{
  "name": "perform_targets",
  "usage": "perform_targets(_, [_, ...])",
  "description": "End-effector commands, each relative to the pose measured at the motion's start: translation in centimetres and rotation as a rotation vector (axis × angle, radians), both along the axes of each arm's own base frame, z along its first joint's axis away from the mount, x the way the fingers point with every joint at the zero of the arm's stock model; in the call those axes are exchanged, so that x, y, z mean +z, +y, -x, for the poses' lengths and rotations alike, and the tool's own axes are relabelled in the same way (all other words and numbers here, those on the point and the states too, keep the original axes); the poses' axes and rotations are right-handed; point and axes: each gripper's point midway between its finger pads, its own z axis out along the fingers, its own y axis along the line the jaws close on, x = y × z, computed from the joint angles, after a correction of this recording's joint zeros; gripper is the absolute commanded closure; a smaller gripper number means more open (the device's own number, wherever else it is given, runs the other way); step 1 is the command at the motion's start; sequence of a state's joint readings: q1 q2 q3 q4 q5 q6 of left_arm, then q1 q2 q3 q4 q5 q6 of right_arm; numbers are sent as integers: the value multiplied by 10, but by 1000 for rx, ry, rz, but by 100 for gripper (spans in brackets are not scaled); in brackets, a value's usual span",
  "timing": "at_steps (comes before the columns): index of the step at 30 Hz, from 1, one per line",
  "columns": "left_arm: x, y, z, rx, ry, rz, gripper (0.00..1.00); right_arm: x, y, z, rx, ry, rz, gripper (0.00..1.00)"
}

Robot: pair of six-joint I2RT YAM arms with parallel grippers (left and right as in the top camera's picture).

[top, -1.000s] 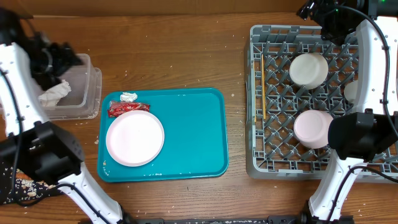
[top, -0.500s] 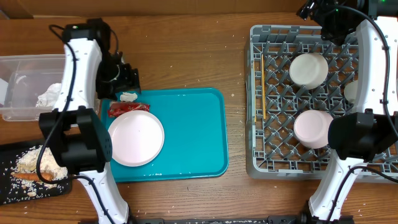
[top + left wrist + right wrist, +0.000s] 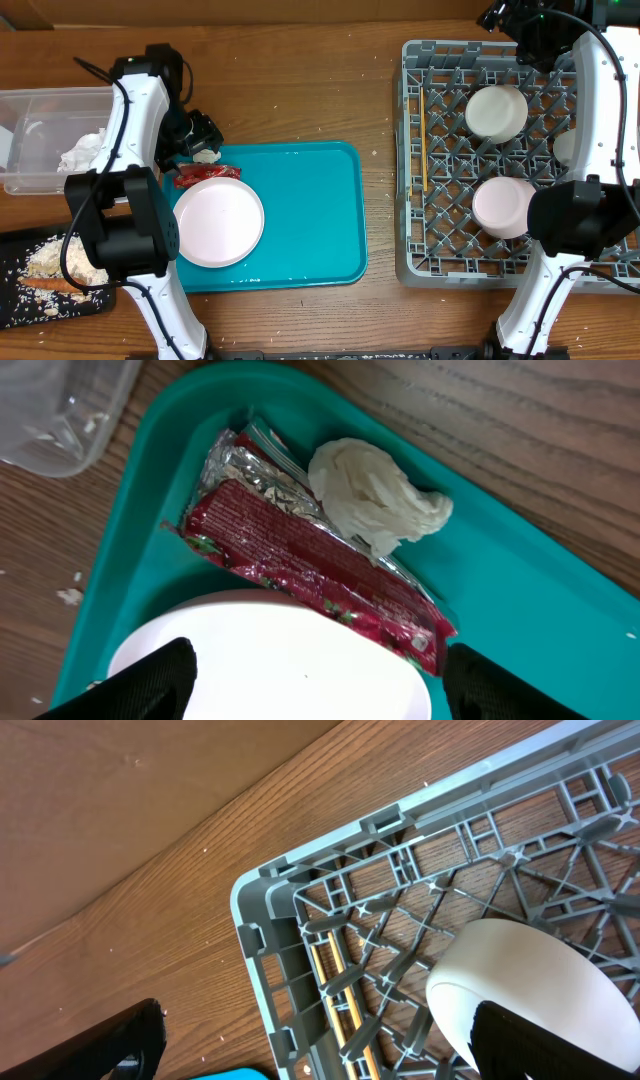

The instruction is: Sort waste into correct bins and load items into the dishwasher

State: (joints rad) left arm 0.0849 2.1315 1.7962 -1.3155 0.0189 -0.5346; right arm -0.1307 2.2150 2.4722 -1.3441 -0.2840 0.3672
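A crumpled white tissue (image 3: 207,156) (image 3: 375,495) and a red shiny wrapper (image 3: 205,175) (image 3: 310,560) lie in the far left corner of the teal tray (image 3: 310,220), beside a white plate (image 3: 217,222) (image 3: 270,670). My left gripper (image 3: 200,137) (image 3: 320,695) is open and empty, just above them. The clear tub (image 3: 40,110) holds another tissue (image 3: 83,152). The black tray (image 3: 20,245) holds rice scraps and a carrot (image 3: 55,285). The grey dish rack (image 3: 410,200) (image 3: 270,910) holds white bowls (image 3: 497,110) (image 3: 530,990) and chopsticks (image 3: 424,140) (image 3: 335,990). My right gripper (image 3: 497,15) (image 3: 320,1045) is open above the rack's far left corner.
Crumbs are scattered on the wooden table around the teal tray. A second bowl (image 3: 503,205) and a small cup (image 3: 565,148) sit in the rack. The tub's corner (image 3: 50,400) lies close to the tray's left edge.
My left arm has swung right from the clear tub to the teal tray's far left corner, over the tissue and wrapper. The right arm has not moved.
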Motion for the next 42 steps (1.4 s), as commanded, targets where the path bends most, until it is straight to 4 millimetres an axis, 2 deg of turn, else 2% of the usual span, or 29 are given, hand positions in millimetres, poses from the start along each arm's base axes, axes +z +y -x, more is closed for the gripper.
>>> perform_targets(1, [-1, -6, 5, 50, -1, 14, 20, 27, 1, 3, -4, -60, -1, 0])
perform_targets(5, [-13, -10, 13, 51, 27, 15, 21, 27, 1, 3, -4, -60, -1, 0])
perform_targets(10, [-28, -13, 26, 131, 69, 19, 21, 27, 1, 3, -4, -60, -1, 0])
perform_targets(13, [-38, -14, 25, 132, 57, 31, 20, 27, 1, 3, -4, -60, -1, 0])
perform_targets(17, [-42, -13, 19, 128, 26, 23, 20, 27, 1, 3, -4, -60, -1, 0])
perform_targets(24, [-40, -13, 19, 127, 30, 24, 23, 27, 1, 3, -4, -60, -1, 0])
perform_targets(33, [-21, -16, 26, 126, 74, 43, 26, 27, 1, 3, -4, -60, -1, 0])
perform_targets(42, [-8, -15, 2, 82, -14, 44, 32, 27, 1, 3, -4, -60, -1, 0])
